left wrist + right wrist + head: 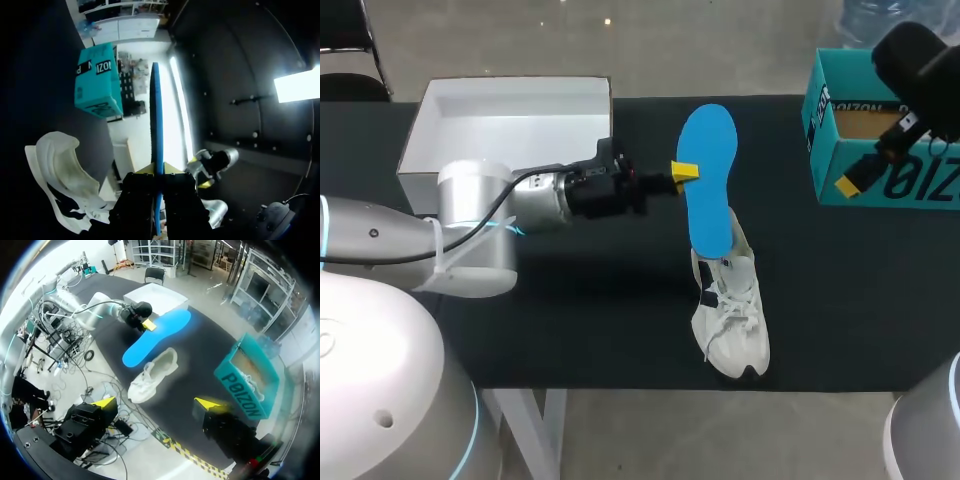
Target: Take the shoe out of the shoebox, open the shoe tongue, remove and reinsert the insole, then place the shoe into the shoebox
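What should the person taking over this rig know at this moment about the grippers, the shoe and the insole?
Left gripper: shut on the blue insole, held over the white shoe.
Right gripper: open, empty, near the teal shoebox.
The shoe is on the table, outside the shoebox.
Done: shoe taken out, insole removed.
Left: reinsert the insole, place the shoe into the shoebox.

Blue insole point(708, 180); white shoe point(735, 330); teal shoebox point(880, 190), black lettering; white box point(505, 125); black table point(620, 320); yellow fingertips point(686, 171).
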You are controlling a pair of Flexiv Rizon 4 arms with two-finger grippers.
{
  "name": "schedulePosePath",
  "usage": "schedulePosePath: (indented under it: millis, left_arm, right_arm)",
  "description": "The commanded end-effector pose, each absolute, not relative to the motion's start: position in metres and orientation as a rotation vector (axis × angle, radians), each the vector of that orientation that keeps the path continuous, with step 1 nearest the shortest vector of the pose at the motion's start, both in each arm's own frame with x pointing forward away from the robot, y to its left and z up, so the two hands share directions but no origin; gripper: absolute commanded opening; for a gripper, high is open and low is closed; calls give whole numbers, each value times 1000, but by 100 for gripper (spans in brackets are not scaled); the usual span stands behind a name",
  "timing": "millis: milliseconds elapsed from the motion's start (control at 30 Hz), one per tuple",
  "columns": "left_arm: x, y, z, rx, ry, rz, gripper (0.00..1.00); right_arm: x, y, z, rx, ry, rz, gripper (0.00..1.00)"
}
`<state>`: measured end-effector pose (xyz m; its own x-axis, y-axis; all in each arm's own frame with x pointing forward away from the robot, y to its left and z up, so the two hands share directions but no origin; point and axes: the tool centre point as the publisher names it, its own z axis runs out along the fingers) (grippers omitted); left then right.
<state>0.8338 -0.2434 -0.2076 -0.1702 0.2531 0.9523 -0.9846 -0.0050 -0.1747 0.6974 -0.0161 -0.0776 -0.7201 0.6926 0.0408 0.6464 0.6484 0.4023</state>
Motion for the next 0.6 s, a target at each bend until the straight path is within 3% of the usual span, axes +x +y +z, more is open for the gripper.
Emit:
schedulePosePath:
  millis: [33, 600]
  left_arm:
    - [833, -243, -207, 921, -1149, 1432, 0]
    - [826, -228, -191, 583, -1588, 1730, 0]
  right_arm:
    - [701, -13, -76, 1124, 2754, 587, 100]
    - [701, -13, -76, 1124, 2754, 587, 100]
